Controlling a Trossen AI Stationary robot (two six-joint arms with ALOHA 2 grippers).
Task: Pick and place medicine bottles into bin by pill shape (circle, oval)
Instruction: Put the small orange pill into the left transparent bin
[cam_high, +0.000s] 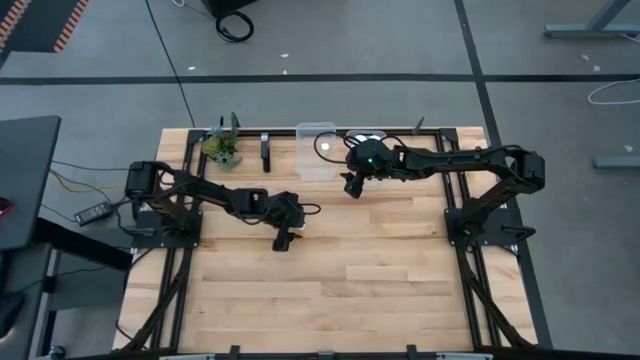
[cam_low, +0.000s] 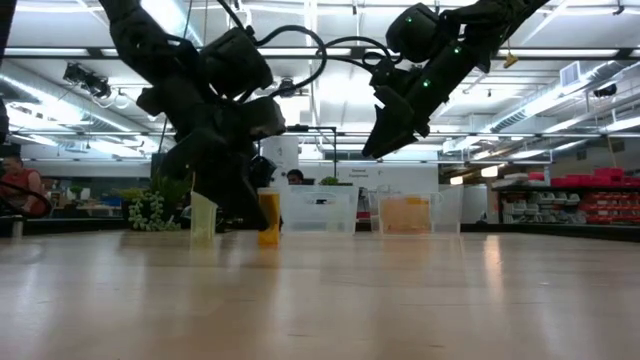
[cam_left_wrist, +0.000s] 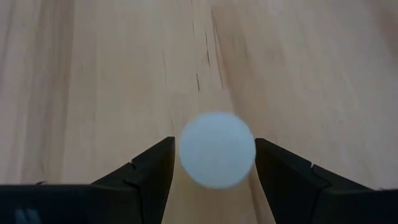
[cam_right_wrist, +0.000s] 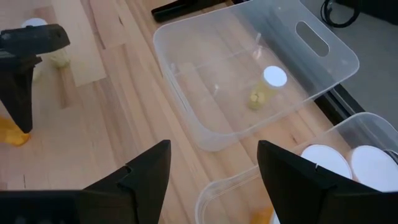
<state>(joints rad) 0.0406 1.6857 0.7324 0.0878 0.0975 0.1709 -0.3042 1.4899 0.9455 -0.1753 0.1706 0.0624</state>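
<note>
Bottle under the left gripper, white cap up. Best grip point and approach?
Come straight down from above. The bottle stands upright on the table, its round white cap facing the wrist camera, and the left gripper is open with one finger on each side of it. Probably best to close across the cylindrical body just below the cap: the round shape lets any two opposite sides serve.

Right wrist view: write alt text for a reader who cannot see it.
The right gripper hangs open and empty above two clear plastic bins on the wooden table. The farther bin holds one small white-capped medicine bottle; the nearer bin shows two round white caps. Farther off, the left gripper hangs beside another bottle.
</note>
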